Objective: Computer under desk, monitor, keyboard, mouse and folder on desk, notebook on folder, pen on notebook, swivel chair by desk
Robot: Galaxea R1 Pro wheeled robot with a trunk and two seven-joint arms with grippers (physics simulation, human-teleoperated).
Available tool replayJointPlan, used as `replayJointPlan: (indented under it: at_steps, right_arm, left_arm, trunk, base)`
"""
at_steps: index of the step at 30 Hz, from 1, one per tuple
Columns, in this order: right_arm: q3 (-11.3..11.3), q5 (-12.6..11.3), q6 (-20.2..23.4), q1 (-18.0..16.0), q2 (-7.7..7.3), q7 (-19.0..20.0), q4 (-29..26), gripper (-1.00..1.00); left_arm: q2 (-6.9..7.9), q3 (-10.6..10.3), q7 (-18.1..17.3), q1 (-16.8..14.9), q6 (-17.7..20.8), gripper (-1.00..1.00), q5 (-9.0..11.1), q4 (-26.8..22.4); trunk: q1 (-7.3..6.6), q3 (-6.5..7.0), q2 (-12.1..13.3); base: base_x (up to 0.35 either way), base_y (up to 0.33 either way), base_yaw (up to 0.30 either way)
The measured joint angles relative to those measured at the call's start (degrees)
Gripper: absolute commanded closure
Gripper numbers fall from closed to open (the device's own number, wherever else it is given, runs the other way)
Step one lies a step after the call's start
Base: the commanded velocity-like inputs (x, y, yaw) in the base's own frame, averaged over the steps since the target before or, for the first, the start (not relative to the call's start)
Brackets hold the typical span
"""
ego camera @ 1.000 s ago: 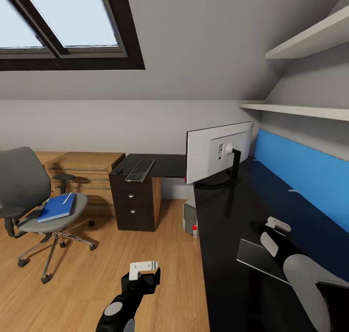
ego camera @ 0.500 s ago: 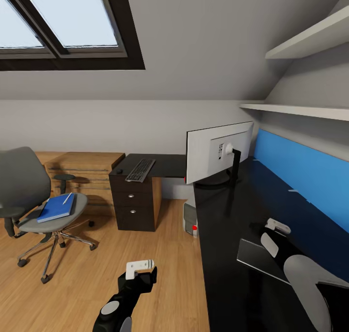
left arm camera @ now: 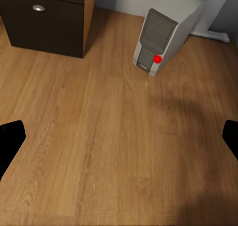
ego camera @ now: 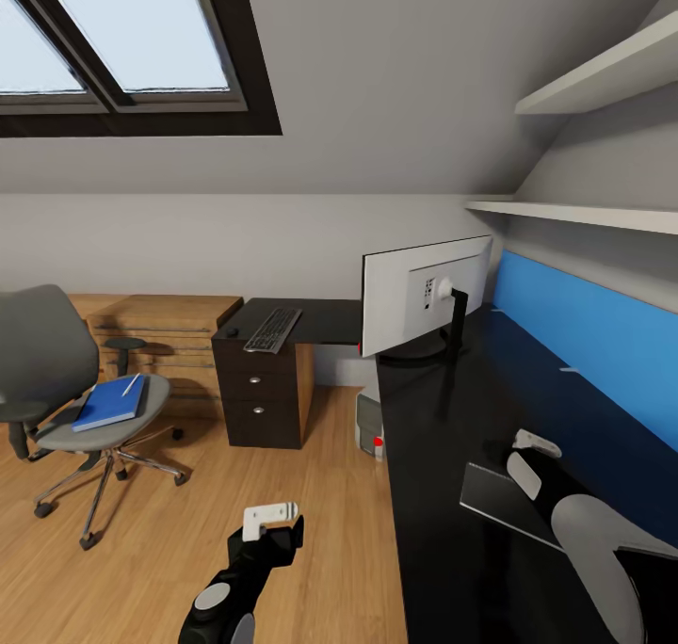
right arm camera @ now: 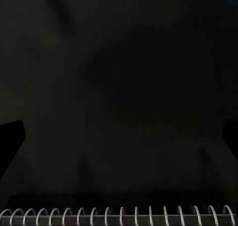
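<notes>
The monitor [ego camera: 428,297] stands on the black desk [ego camera: 443,437], its pale back toward me. The keyboard [ego camera: 273,330] and a small dark mouse [ego camera: 231,331] lie on the desk's far section over the drawer unit [ego camera: 256,399]. On the seat of the swivel chair [ego camera: 42,362] lies the blue folder [ego camera: 111,403] with the white pen [ego camera: 131,384] on it. The computer [ego camera: 369,427] [left arm camera: 161,35] stands on the floor under the desk. A grey spiral notebook [ego camera: 504,503] [right arm camera: 119,216] lies on the desk by my open right gripper [ego camera: 532,448]. My left gripper [ego camera: 270,520] hangs open over the floor.
A light wooden dresser [ego camera: 155,329] stands against the back wall behind the chair. Two shelves [ego camera: 584,216] run above the desk's blue back panel [ego camera: 584,333]. Wooden floor [ego camera: 188,531] stretches between the chair and the desk.
My left gripper has drifted slightly left and toward me. The right gripper has dropped a little toward the notebook. Nothing else has moved.
</notes>
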Motion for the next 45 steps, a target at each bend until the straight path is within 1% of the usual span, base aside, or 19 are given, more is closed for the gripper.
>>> replayJointPlan:
  at_steps: [8, 12, 13, 18, 29, 33, 39, 45]
  right_arm:
    - [0.0, 0.1, 0.5, 0.0, 0.0, -0.1, 0.0, -1.0]
    - [0.1, 0.1, 2.7, 0.0, -0.04, -0.1, 0.0, -1.0]
    - [0.0, 0.2, 4.2, 0.0, -0.12, 0.0, 0.0, -1.0]
    - [0.4, 0.5, 6.1, 0.0, -0.27, 0.1, -0.3, -1.0]
    - [0.4, 0.3, 6.6, 0.0, -0.53, 0.1, -0.5, -1.0]
    - [0.5, 0.6, 6.6, 0.0, -0.71, 0.1, -0.3, -1.0]
    - [0.1, 1.8, 6.6, 0.0, -0.85, 0.0, 0.0, -1.0]
    - [0.0, 2.2, 6.6, 0.0, -0.87, 0.0, 0.0, -1.0]
  left_arm:
    - [0.27, 0.0, 0.0, 0.0, 0.0, -1.0, 0.0, -0.6]
    - [0.5, 0.0, 0.0, 0.0, 0.0, -1.0, 0.0, -1.0]
    - [0.57, 0.0, 0.0, 0.0, 0.0, -1.0, 0.0, -1.1]
    - [0.63, 0.0, 0.0, 0.0, 0.0, -1.0, 0.0, -1.2]
    - [0.65, 0.0, 0.0, 0.0, 0.0, -1.0, 0.0, -1.2]
    - [0.65, 0.0, 0.0, 0.0, 0.0, -1.0, 0.0, -1.2]
    - [0.62, 0.0, 0.0, 0.0, 0.1, -1.0, 0.0, -1.2]
    - [0.63, 0.0, 0.0, 0.0, 0.1, -1.0, 0.0, -1.2]
  trunk:
    - [0.01, 0.0, 0.0]
    - [0.01, 0.0, 0.0]
    - [0.0, 0.0, 0.0]
    - [-0.01, 0.01, 0.0]
    - [0.01, 0.01, 0.0]
    - [0.02, 0.01, 0.0]
    - [0.03, 0.0, 0.0]
    - [0.03, 0.0, 0.0]
  base:
    - [-0.083, 0.0, 0.0]
    - [-0.055, 0.0, 0.0]
    - [-0.021, 0.0, 0.0]
    - [-0.01, 0.0, 0.0]
    - [-0.029, 0.0, 0.0]
    - [-0.231, 0.0, 0.0]
    - [-0.284, 0.0, 0.0]
    - [-0.249, 0.0, 0.0]
